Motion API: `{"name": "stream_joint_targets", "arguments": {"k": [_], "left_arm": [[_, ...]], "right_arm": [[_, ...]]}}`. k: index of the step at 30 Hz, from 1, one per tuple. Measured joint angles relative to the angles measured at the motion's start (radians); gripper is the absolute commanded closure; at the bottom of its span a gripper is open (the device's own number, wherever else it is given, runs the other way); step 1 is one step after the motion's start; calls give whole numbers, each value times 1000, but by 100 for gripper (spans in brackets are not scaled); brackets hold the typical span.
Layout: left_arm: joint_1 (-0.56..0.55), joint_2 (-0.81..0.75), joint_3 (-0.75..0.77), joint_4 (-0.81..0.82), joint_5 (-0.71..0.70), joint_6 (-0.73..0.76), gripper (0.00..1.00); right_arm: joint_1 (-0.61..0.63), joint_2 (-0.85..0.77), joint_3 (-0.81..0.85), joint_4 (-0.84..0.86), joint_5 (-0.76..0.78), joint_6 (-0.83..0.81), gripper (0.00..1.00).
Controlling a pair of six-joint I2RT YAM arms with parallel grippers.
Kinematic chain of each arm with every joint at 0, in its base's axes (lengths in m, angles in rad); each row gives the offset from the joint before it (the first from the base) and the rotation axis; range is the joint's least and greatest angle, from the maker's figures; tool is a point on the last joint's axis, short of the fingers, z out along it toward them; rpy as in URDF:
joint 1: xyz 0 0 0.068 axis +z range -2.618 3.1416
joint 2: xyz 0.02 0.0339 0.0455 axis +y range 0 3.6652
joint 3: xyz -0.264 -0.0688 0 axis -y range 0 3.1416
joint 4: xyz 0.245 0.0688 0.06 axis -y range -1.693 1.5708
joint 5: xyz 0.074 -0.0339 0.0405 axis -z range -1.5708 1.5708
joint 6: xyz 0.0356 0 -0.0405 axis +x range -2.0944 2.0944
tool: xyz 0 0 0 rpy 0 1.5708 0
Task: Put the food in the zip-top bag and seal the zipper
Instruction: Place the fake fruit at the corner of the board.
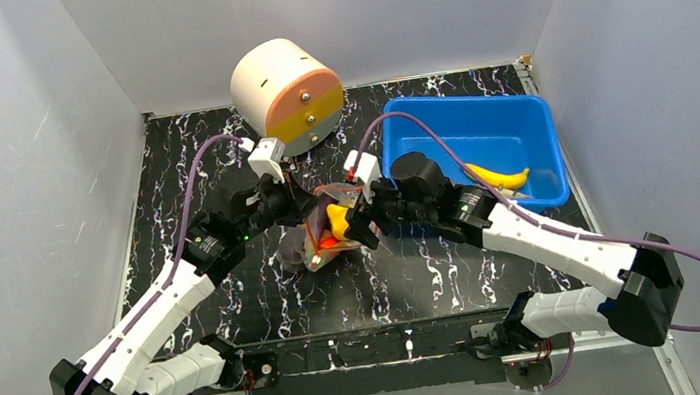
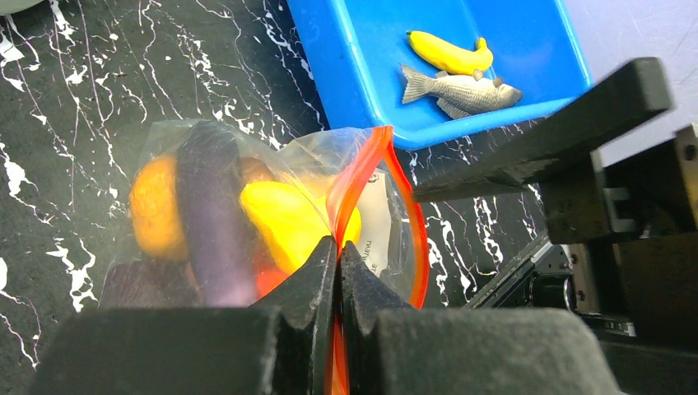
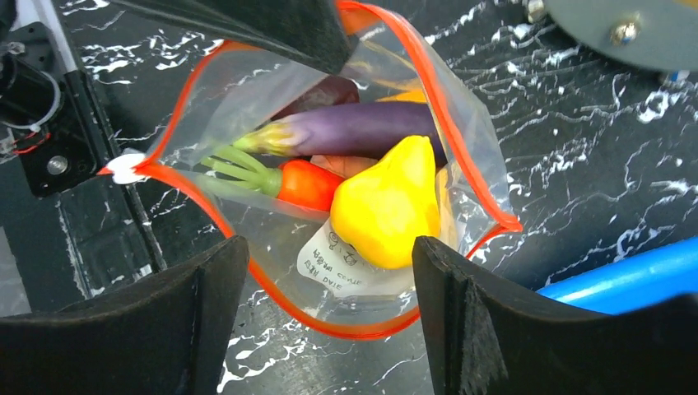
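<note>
The clear zip-top bag (image 1: 323,233) lies at the table's middle with its mouth open. Inside it are a purple eggplant (image 3: 362,127), an orange carrot (image 3: 309,183) and a yellow pear-shaped piece (image 3: 387,206). The red-orange zipper (image 3: 247,263) rings the mouth, and its pale pull tab (image 3: 125,167) is at one end. My left gripper (image 2: 338,247) is shut on the zipper strip (image 2: 362,164) at the bag's rim. My right gripper (image 3: 329,251) is open and empty, just above the near side of the mouth. A yellow banana (image 1: 500,177) lies in the blue bin.
The blue bin (image 1: 516,107) stands at the back right and also holds a grey toy fish (image 2: 461,92). A cream-and-orange cylinder (image 1: 288,94) lies on its side at the back centre, close behind the left gripper (image 1: 299,207). White walls enclose the table.
</note>
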Motion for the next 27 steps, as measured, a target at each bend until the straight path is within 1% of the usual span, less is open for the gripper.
{"name": "stream_joint_targets", "arguments": {"k": [2, 4, 8, 11, 16, 24, 27], "left_arm": [[0, -1, 0, 0, 0, 0, 100], [0, -2, -1, 0, 1, 0, 100], [0, -5, -14, 14, 4, 0, 100], [0, -6, -16, 18, 8, 0, 100], [0, -11, -17, 19, 13, 0, 100], [0, -14, -18, 18, 16, 0, 100], [0, -15, -19, 19, 16, 0, 100]], "right_arm": [[0, -27, -2, -1, -23, -36, 40], [0, -68, -19, 8, -73, -87, 43], [0, -141, -75, 42, -170, -157, 44], [2, -159, -113, 82, -224, -189, 46], [25, -115, -123, 115, -267, -230, 48], [98, -36, -126, 183, -260, -301, 56], [115, -14, -126, 202, -254, -322, 63]]}}
